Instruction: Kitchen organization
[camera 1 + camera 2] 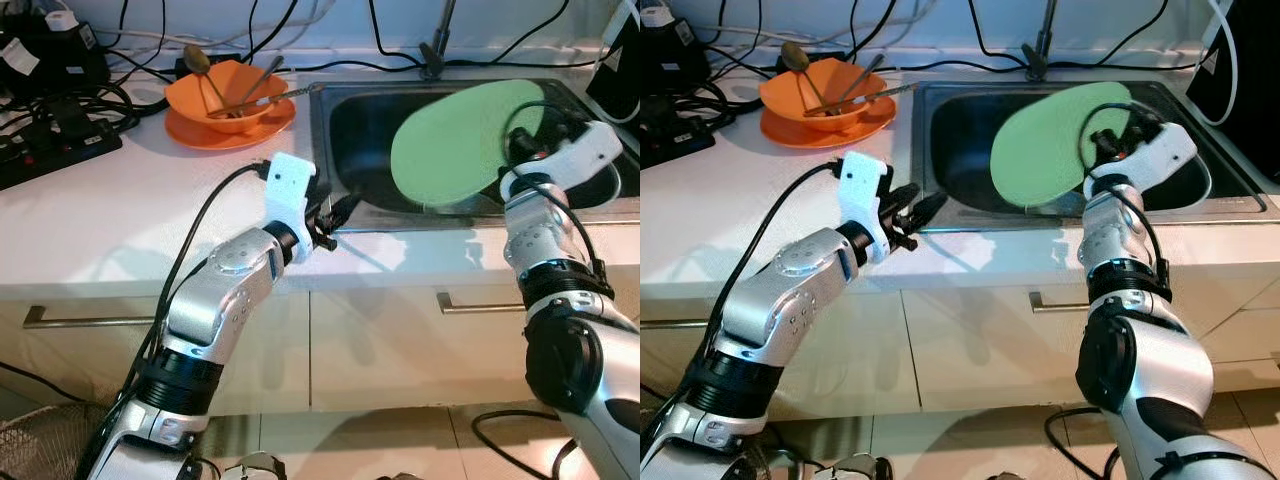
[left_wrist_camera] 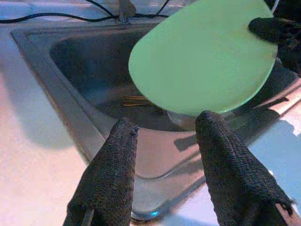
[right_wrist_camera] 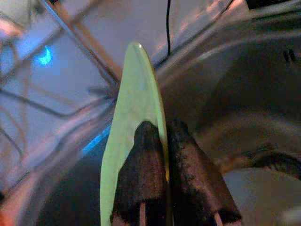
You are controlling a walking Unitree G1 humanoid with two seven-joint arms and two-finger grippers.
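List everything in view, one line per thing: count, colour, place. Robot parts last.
green plate: one, pale green, held tilted above the sink by its rim
sink: one, steel, set in the white counter
faucet: one, dark, behind the sink
orange bowl: one, orange, on the counter left of the sink, utensils inside
orange plate: one, orange, under the bowl
power strip: one, black, far left of the counter
cables: several, black, along the back wall
drawer handles: two, metal, below the counter
right gripper: shut on the plate's rim
left gripper: open, at the sink's front-left edge
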